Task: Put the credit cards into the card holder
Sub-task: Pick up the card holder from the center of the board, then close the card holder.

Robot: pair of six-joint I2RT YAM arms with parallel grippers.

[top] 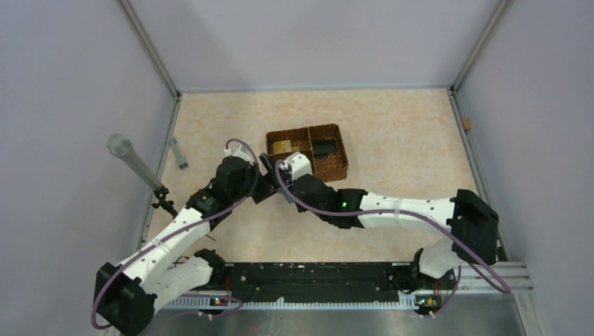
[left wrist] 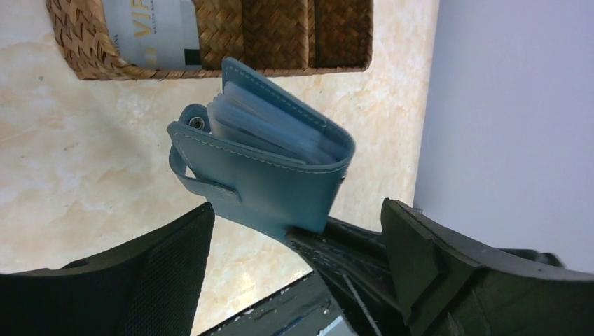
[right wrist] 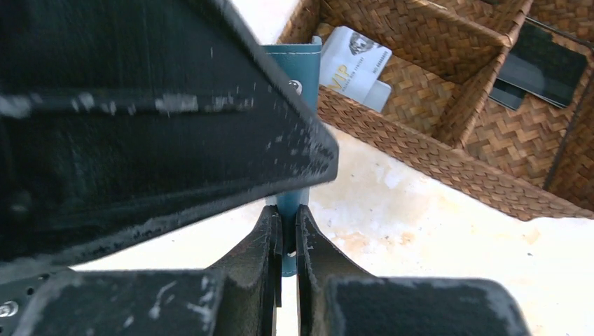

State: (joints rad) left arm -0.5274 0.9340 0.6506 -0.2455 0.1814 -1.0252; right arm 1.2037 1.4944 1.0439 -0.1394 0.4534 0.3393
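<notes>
1. Nearest the arm bases, the right gripper (right wrist: 287, 213) was clenched on one edge of the card holder (left wrist: 273, 182), its two fingers pinched tight on the teal cover
2. The left gripper (left wrist: 298, 213) stood spread wide and gripped nothing, with one finger on either side of the card holder; whether either finger touched it could not be told
3. The card holder was held tilted above the bench (left wrist: 84, 161), partly folded, with clear sleeves showing between its covers and a strap with a metal stud at one end
4. Just beyond it, the brown wicker basket (right wrist: 420, 140) sat on the bench
5. One credit card (right wrist: 354, 63), pale with gold "VIP" lettering, lay in a left compartment of the basket, and a flat black item (right wrist: 539, 66) lay in the compartment to its right
</notes>
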